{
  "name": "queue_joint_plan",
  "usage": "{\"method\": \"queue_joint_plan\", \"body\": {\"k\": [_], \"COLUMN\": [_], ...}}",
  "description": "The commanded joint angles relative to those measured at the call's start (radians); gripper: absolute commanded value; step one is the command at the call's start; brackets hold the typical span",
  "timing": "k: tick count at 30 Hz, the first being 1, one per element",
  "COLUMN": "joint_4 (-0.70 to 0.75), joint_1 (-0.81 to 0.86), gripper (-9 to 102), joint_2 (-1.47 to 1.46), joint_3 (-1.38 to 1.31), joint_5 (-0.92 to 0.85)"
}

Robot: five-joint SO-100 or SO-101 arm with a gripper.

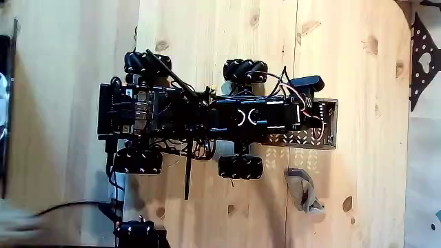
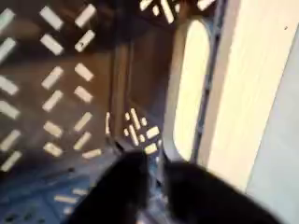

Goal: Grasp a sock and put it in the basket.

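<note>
Grey-beige sock (image 1: 303,191), soft, crumpled, paler at one end, lay on pale wooden floor (image 1: 207,41) in fixed view, just below basket's (image 1: 324,138) right end, outside it. Nothing delivered yet, by appearances; grasp, lift and drop all remained. Dark lattice basket sat at front of wheeled robot (image 1: 179,114), arm stretched over it. Wrist view looked into perforated walls, handle slot. Gripper (image 2: 154,187) blurred, dark; closed on nothing.

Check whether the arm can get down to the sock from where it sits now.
Probably yes. The sock lies bare on the wooden floor, just beside the basket, with nothing over it. The end effector is over the basket, so it must swing sideways first.
</note>
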Motion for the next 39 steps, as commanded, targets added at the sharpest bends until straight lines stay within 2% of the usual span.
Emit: {"method": "queue_joint_plan", "body": {"k": [1, 9, 13, 18, 25, 32, 39], "joint_4": [0.14, 0.14, 0.132, 0.026, -0.043, -0.1, -0.215], "joint_1": [-0.003, -0.005, -0.02, -0.054, 0.017, 0.135, 0.172], "gripper": [0, 0, 0, 0, 0, 0, 0], "joint_2": [0.011, 0.011, 0.009, -0.063, -0.402, -0.884, -1.273], "joint_3": [0.0, 0.0, -0.005, -0.129, -0.571, -1.014, -1.25], "joint_5": [0.02, 0.018, 0.107, 0.143, 0.287, 0.301, 0.127]}}
